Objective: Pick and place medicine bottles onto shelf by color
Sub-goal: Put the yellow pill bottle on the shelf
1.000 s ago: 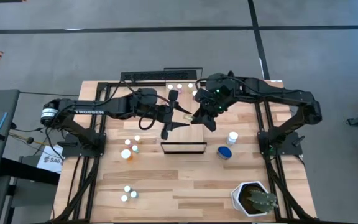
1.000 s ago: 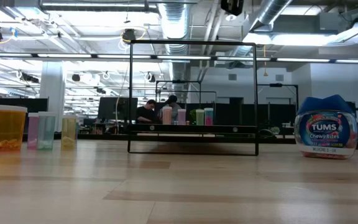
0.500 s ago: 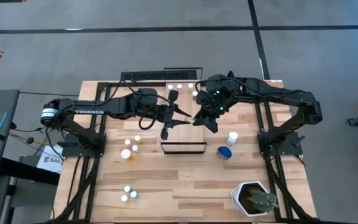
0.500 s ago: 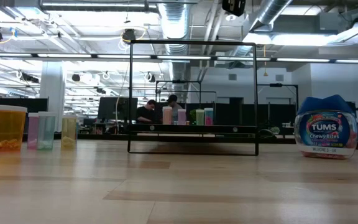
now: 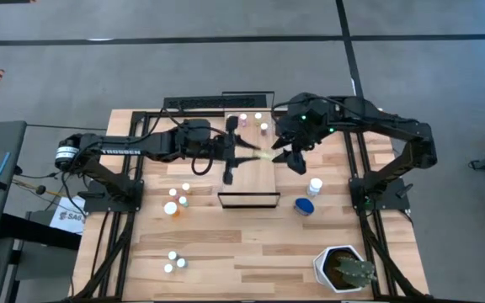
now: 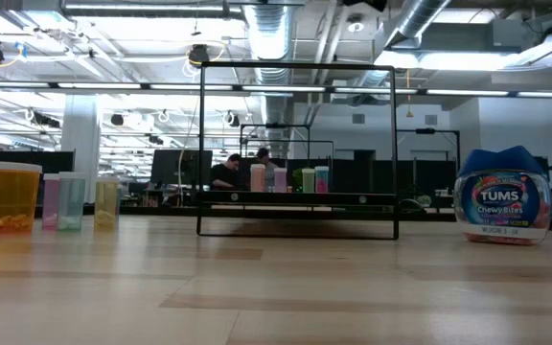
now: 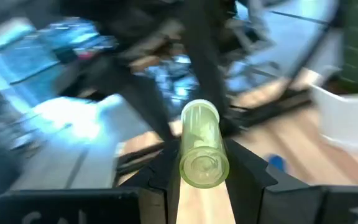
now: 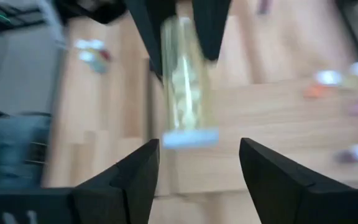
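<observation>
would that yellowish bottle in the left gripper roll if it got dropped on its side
Probably: the yellowish bottle is a smooth round cylinder. It looks small and thin-walled, so likely light. The left gripper pinches only its base end, so it may pivot.

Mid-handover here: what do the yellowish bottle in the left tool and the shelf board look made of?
Yellowish bottle: probably clear tinted plastic; the view behind shows through its wall, and it has glossy highlights. Shelf board: looks like light matte wood with faint grain and a dark rim.
</observation>
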`<action>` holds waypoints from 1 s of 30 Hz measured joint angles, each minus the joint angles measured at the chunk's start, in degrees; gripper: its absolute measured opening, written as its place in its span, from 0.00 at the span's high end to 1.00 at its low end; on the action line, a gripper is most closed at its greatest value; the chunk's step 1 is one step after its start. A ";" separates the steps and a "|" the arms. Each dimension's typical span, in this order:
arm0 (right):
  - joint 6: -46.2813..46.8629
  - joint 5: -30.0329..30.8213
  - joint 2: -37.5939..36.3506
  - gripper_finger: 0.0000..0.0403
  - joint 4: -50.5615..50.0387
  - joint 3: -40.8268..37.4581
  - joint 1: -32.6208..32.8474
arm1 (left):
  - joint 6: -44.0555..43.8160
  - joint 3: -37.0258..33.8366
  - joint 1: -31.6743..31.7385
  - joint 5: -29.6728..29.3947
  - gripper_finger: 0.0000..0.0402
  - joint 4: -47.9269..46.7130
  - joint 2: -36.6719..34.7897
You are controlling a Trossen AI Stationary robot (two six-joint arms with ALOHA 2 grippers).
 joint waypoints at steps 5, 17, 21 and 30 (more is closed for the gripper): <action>-8.08 11.39 -0.19 0.39 -3.55 2.00 0.83 | -1.23 0.00 1.18 -6.73 0.79 6.98 0.00; -29.22 29.38 -0.41 0.39 7.30 2.16 1.20 | -3.43 0.00 6.48 2.96 0.79 12.71 0.00; -33.96 29.35 -0.41 0.39 9.95 2.16 1.25 | -3.70 0.00 7.08 3.14 0.79 12.71 0.00; -34.76 29.35 -0.41 0.39 10.51 2.16 3.33 | -3.45 0.00 7.07 2.34 0.79 13.79 0.00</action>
